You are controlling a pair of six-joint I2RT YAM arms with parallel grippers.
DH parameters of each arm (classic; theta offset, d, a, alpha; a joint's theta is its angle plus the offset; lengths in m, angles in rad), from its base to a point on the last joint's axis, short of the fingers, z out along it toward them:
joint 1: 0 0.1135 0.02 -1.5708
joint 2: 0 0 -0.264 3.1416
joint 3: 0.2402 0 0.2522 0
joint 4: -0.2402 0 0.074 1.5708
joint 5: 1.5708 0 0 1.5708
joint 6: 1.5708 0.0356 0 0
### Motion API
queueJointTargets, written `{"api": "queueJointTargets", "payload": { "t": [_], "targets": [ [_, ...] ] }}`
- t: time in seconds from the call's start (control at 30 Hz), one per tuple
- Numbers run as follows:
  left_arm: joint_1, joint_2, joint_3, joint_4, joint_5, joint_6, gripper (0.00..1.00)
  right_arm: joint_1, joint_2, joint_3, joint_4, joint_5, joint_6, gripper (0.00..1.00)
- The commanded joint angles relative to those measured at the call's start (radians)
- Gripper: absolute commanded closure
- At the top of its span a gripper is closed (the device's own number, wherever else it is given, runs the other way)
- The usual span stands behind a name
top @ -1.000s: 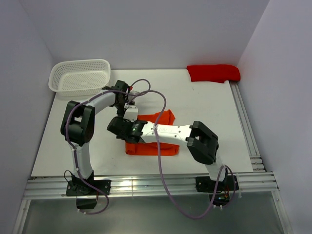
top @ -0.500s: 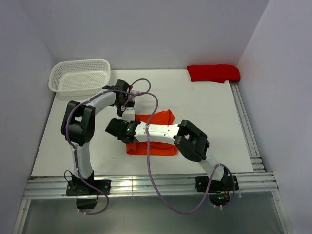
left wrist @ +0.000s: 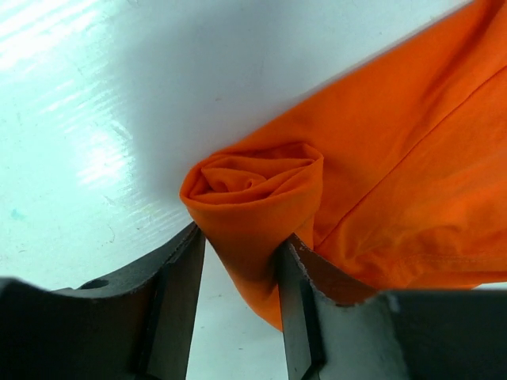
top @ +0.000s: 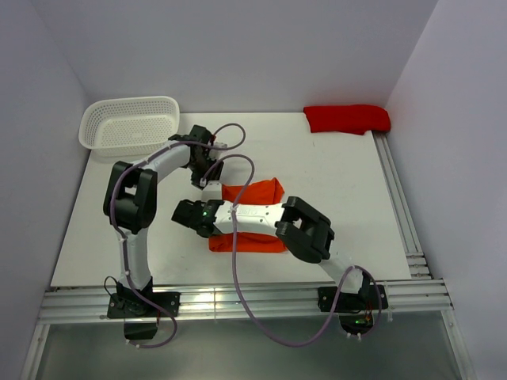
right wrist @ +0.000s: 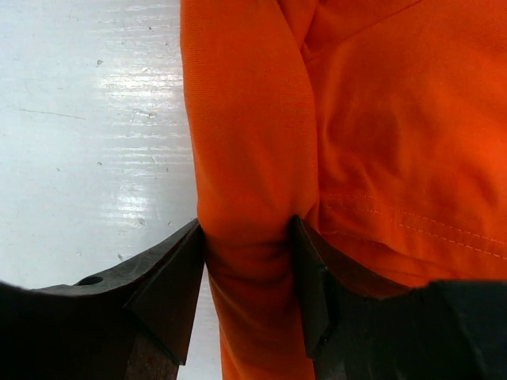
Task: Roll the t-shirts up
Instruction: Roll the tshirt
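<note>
Orange shirt (top: 255, 191): middle of bench (top: 341, 190), rolled along its left edge.
Left jaws: opening around far end of roll (left wrist: 253, 182).
Right jaws: part open astride roll's near part.
Red shirt (top: 347, 119): far right corner.
Basket (top: 131, 127): far left corner.

Left tool (left wrist: 238, 237): fingers stand open on both sides of the rolled far-left end of the orange t-shirt (top: 257, 191), arm reaching in from its left. Right tool (right wrist: 247, 229): jaws wide, astride its near-left fold, forearm stretched across it.
</note>
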State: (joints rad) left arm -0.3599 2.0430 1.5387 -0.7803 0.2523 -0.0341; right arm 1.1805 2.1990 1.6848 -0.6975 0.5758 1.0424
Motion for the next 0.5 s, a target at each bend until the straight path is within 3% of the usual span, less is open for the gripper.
{"api": "queueJointTargets", "payload": {
  "t": [0.0, 0.17, 0.3, 0.47],
  "targets": [
    [0.001, 0.022, 0.061, 0.012, -0.027, -0.013, 0.54, 0.025, 0.051, 0.033, -0.088, -0.044, 0.036, 0.46],
    [0.001, 0.043, 0.09, 0.001, -0.024, -0.016, 0.53, 0.027, 0.054, 0.044, -0.111, -0.065, 0.045, 0.5],
    [0.002, 0.051, 0.098, 0.003, -0.019, -0.02, 0.53, 0.025, 0.01, 0.017, -0.082, -0.103, 0.042, 0.8],
    [0.006, 0.028, 0.097, 0.013, 0.008, -0.015, 0.44, 0.002, -0.14, -0.198, 0.149, -0.192, 0.062, 0.89]
  ]
}}
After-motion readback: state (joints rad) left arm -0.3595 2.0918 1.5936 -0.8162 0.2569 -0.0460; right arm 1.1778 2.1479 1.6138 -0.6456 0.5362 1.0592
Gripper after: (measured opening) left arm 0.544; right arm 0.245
